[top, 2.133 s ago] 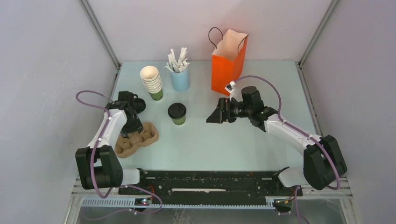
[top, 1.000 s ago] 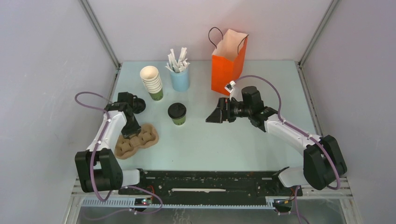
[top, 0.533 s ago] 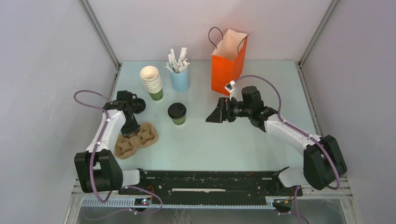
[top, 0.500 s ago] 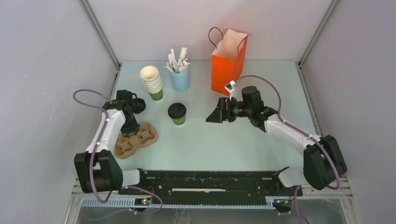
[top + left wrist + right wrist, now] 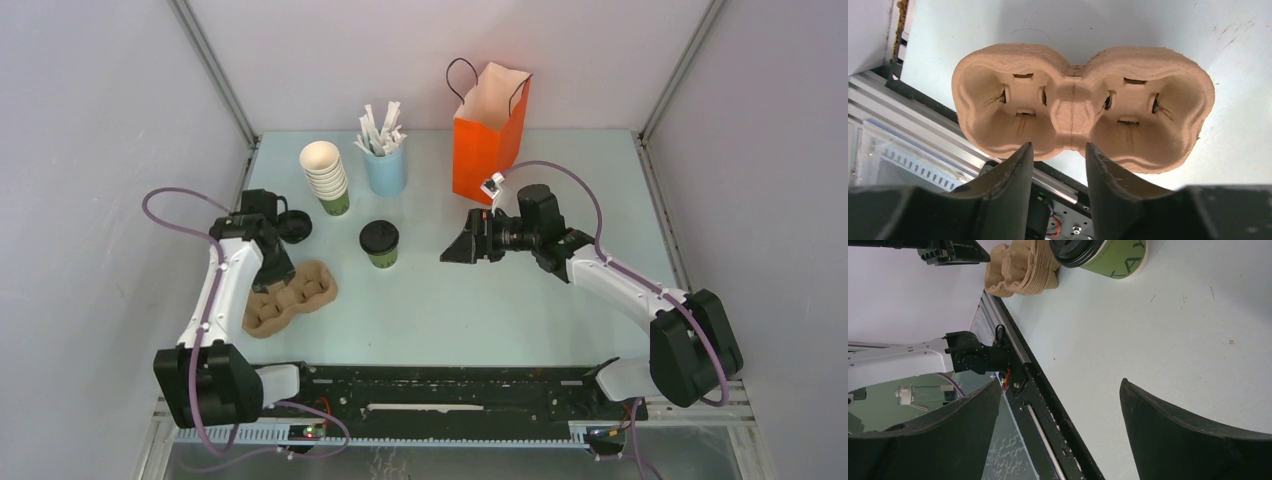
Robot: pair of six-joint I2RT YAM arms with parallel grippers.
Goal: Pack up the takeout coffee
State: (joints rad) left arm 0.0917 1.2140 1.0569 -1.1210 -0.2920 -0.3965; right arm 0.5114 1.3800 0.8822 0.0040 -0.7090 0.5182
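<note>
The left gripper (image 5: 272,272) hangs over the far edge of a brown pulp cup carrier (image 5: 292,297) at the left of the table (image 5: 480,310). From the top view its fingers are hidden. The left wrist view shows them a little apart and holding nothing, with the narrow middle of the carrier (image 5: 1083,110) just beyond their tips. This view also shows that the carrier has two round wells, both without a cup.

To the right of the carrier stands the takeout coffee (image 5: 379,243), upright on the table and apart from both grippers. From above it is a round black lid on a short green cup. The right wrist view shows the takeout coffee (image 5: 1103,255) from the side: the green wall bears darker green letters, and the lid's rim stands out a little past the wall.

Farther away are a stack of cups (image 5: 326,178) and a light blue cup of white sticks (image 5: 385,165).

The right gripper (image 5: 458,250) points left toward the coffee, well apart from it, its fingers (image 5: 1178,440) spread wide. Beyond it, at the far side, stands an orange paper bag (image 5: 488,135), open at the top.
</note>
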